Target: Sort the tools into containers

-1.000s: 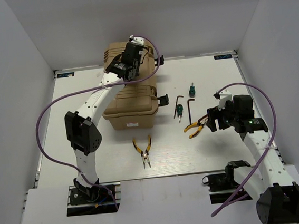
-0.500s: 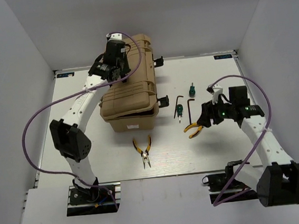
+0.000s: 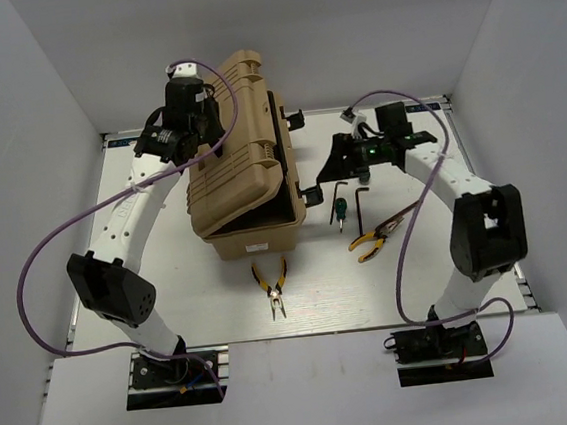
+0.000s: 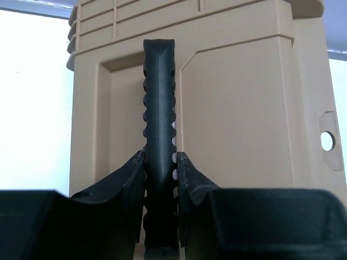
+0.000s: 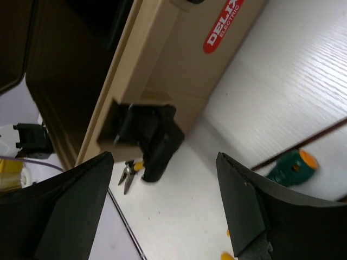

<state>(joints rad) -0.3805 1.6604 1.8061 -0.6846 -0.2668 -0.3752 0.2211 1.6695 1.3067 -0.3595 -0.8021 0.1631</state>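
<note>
Nearest the arm bases, saw yellow-handled pliers [image 3: 271, 286] flat on white table [image 3: 203, 316]; found orange-handled pliers [image 3: 374, 238] further right; beyond, noted green-handled screwdriver [image 3: 340, 209] beside black L-shaped hex key [image 3: 362, 201]; spotted right gripper [image 5: 164, 157] spread wide near tan plastic toolbox [image 3: 255, 230]; farthest, caught left gripper [image 4: 161, 162] clamped on raised lid's black ribbed handle [image 4: 159, 97].

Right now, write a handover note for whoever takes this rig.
Left gripper: shut on the handle, lid half raised.
Right gripper: open, empty, by the box's right side.
Tools: pliers in front of the box; second pliers, screwdriver and hex key to its right, all on the table.
Done: box partly open. Left: open fully, load every tool.
</note>
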